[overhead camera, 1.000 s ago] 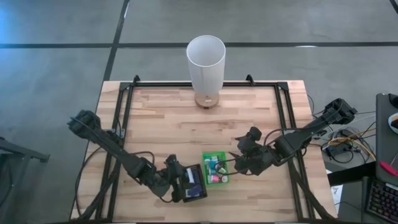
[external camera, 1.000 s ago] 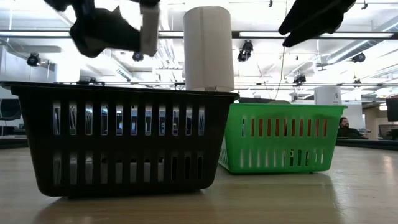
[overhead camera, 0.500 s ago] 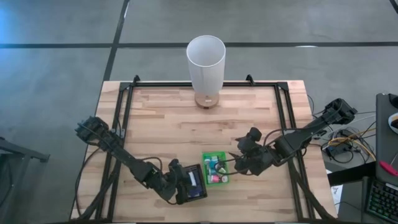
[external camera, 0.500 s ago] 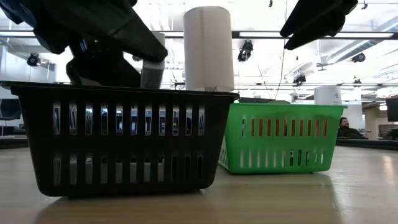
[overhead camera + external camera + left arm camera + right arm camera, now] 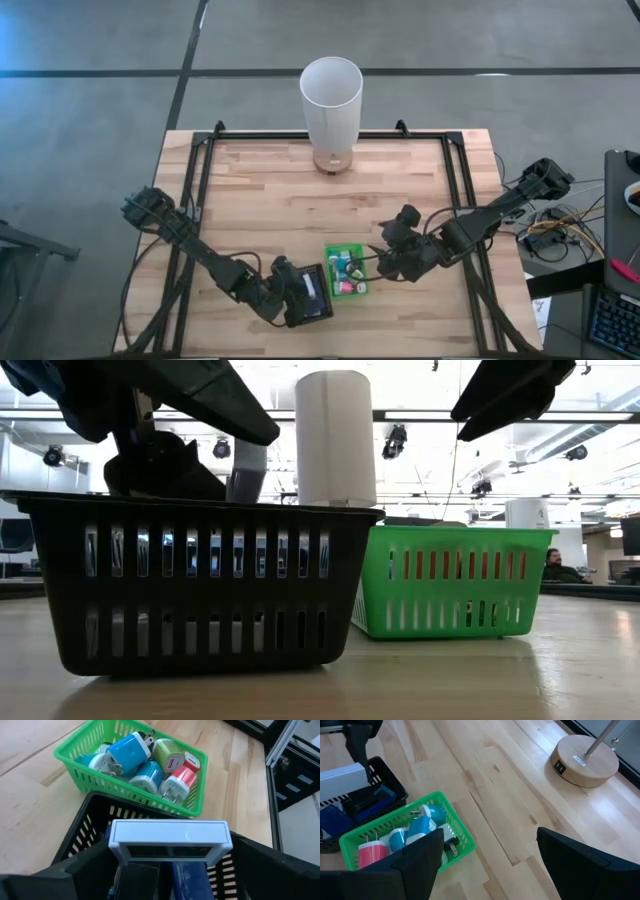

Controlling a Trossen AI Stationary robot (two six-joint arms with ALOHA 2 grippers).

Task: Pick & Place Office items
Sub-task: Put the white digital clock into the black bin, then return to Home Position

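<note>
A flat white box [image 5: 170, 840] stands on edge inside the black basket [image 5: 80, 830], and its top [image 5: 246, 470] shows above the rim. My left gripper [image 5: 170, 867] is open over that basket [image 5: 325, 292], one finger past each short end of the box. The green basket [image 5: 346, 270] beside it holds several small plug blocks [image 5: 127, 752] in blue, teal, green and pink. My right gripper [image 5: 382, 262] hangs open just right of the green basket [image 5: 440, 797], with nothing between its fingers [image 5: 420, 860]. My left gripper comes slanting down from the table's left, with a finger [image 5: 270, 865] beside each short end of the white box. I cannot tell whether either finger touches the box. The box's lower part is inside the black basket.
Dark and blue flat items [image 5: 192, 880] lie in the black basket under the box. A tall white cylinder [image 5: 331, 100] on a round wooden base [image 5: 585, 760] stands at the table's far edge. Black rails [image 5: 200, 190] run along the table's sides.
My left gripper has come down with the white box from above the black basket's rim into the basket, rolling a little. In the low view its fingers look spread wider than half a second ago, and the box stays in the basket.
</note>
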